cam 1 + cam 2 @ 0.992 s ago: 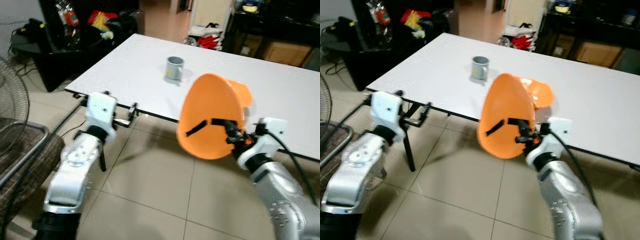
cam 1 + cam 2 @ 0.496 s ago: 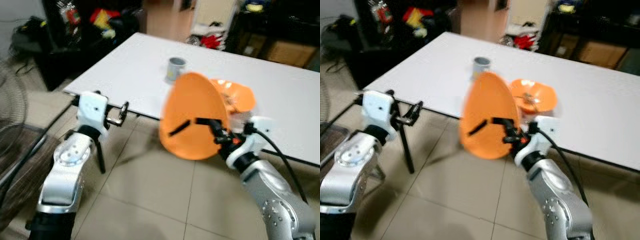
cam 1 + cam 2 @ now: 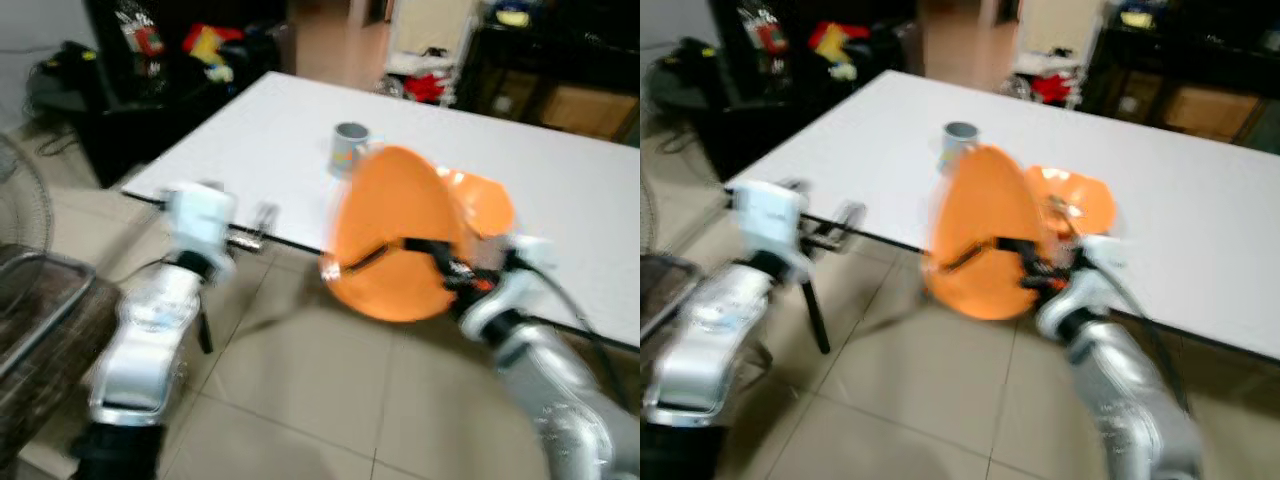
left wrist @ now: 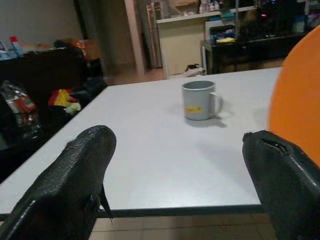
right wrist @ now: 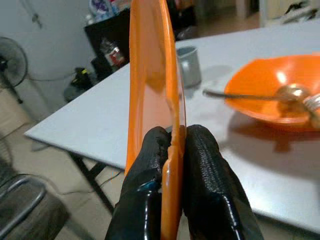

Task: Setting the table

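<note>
While I'm standing at the near edge of the surface (image 3: 250,150), my right gripper (image 5: 172,150) has its jaws pinched tight on the rim of an orange plate (image 3: 395,235), held on edge out over the floor, just off that near edge. My left gripper (image 4: 180,200) hangs by the near left corner with its jaws spread wide, holding nothing.

So where's the table setting at? I'd say partway. A grey mug (image 3: 349,145) already sits toward the middle, and an orange bowl (image 5: 272,90) with a spoon (image 5: 280,92) in it sits nearer the edge, just beyond the plate. The plate isn't down yet, so laying it flat on the surface is what's left, as far as I can tell.
</note>
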